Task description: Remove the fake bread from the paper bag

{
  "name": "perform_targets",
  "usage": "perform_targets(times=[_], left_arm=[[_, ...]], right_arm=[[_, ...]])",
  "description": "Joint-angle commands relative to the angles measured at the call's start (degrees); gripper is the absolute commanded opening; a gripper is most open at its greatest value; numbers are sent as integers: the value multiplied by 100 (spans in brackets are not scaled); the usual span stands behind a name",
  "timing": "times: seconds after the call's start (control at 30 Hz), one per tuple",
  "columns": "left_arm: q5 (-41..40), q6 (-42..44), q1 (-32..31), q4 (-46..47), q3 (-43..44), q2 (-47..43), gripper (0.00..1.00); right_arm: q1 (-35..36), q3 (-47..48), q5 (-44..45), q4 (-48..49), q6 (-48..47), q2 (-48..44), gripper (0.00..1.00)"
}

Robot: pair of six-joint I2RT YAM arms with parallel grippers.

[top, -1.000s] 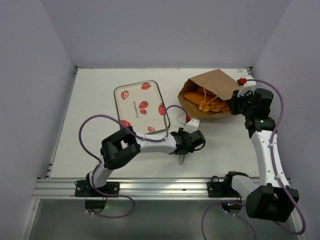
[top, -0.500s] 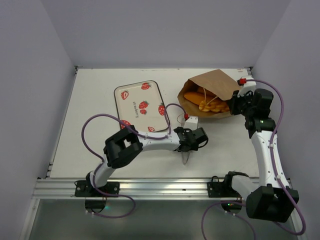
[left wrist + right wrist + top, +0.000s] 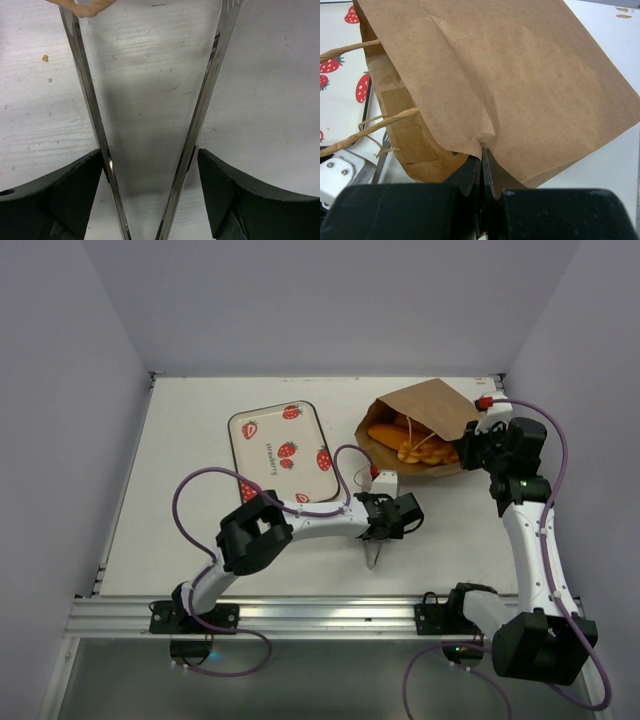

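White table (image 3: pixel 190 510): bread (image 3: pixel 383 433) in paper bag (image 3: pixel 435 405), tongs (image 3: pixel 202 100).

In the top view, the tray (image 3: pixel 281 456) lies on the table (image 3: pixel 180 530) at upper centre-left. The bag (image 3: pixel 425 412) lies on its side to the tray's right, with the bread (image 3: pixel 400 445) inside at its mouth. The tongs (image 3: pixel 373 556) sit below centre between the left gripper's (image 3: pixel 390 525) fingers, and the right gripper (image 3: pixel 482 443) pinches the bag's right edge.

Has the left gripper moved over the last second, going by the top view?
Yes. The left gripper has shifted a little to the right, away from the strawberry tray and toward the paper bag.
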Motion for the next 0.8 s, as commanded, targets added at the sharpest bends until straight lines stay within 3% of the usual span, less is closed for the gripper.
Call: perform_targets(times=[0.0,0.37,0.63,0.77], left_arm=[[944,-674,-61,-981,-564,683,81],[1076,-806,-62,-1069,-221,1184,80],[813,-850,-61,-1508,-46,1597,71],[707,-780,-53,-1526,-37,1641,59]], right_arm=[[-14,16,-258,195,101,-176,0],[-14,-1,-249,204,101,-247,0],[-14,-1,-241,204,109,-273,0],[-14,-1,-232,212,109,-291,0]])
